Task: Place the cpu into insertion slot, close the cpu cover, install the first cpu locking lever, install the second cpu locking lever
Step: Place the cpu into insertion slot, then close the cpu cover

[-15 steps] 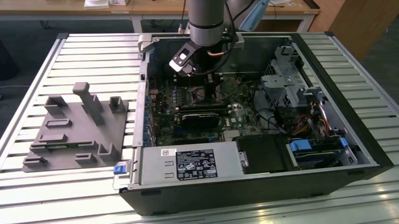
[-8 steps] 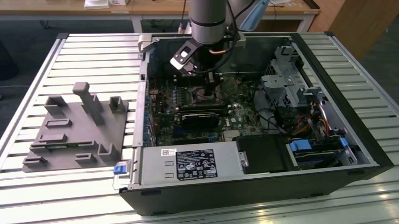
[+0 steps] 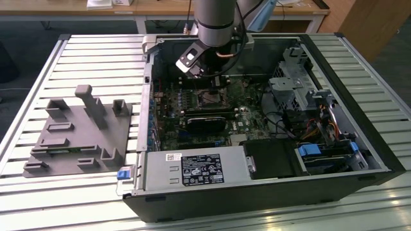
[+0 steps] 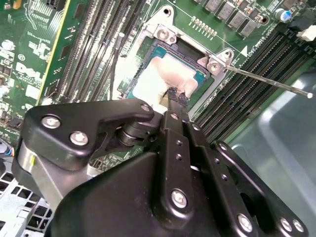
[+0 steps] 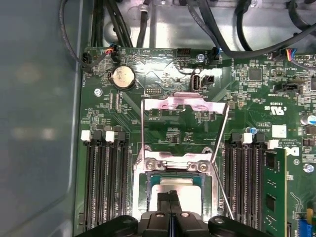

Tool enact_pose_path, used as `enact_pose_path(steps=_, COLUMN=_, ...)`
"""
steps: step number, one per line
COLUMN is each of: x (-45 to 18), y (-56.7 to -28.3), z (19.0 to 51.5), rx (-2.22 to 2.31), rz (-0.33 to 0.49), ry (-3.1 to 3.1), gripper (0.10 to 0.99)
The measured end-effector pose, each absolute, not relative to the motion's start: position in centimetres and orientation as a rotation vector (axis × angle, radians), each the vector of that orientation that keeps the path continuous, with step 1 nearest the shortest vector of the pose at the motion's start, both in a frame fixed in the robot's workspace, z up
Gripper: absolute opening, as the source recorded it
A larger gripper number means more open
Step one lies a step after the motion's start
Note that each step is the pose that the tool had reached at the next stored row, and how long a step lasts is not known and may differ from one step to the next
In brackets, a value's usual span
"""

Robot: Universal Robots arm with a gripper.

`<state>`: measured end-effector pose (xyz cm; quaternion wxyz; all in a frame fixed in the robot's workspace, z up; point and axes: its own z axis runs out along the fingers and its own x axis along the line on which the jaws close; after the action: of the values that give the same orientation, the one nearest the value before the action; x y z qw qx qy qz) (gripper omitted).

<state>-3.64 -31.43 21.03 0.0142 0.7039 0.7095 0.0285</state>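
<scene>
The arm (image 3: pixel 217 19) hangs upright from above, its thick grey final section vertical and ending in a dark band at the wrist (image 3: pixel 216 39). In both wrist views the gripper (image 4: pixel 175 95) (image 5: pixel 170 197) points straight down, black jaws pressed together with only a thin seam between.

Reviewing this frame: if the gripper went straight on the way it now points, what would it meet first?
Most likely the cpu. In the second wrist view the shut gripper aims at its pale top, near one edge. It may be just above the top or touching it; depth is unclear.
</scene>
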Motion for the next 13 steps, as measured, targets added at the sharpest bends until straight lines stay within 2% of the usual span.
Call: enact_pose_path(steps=13, x=-3.56, y=-31.64, z=21.06, rx=2.21, rz=0.107, ry=2.225, gripper=0.106)
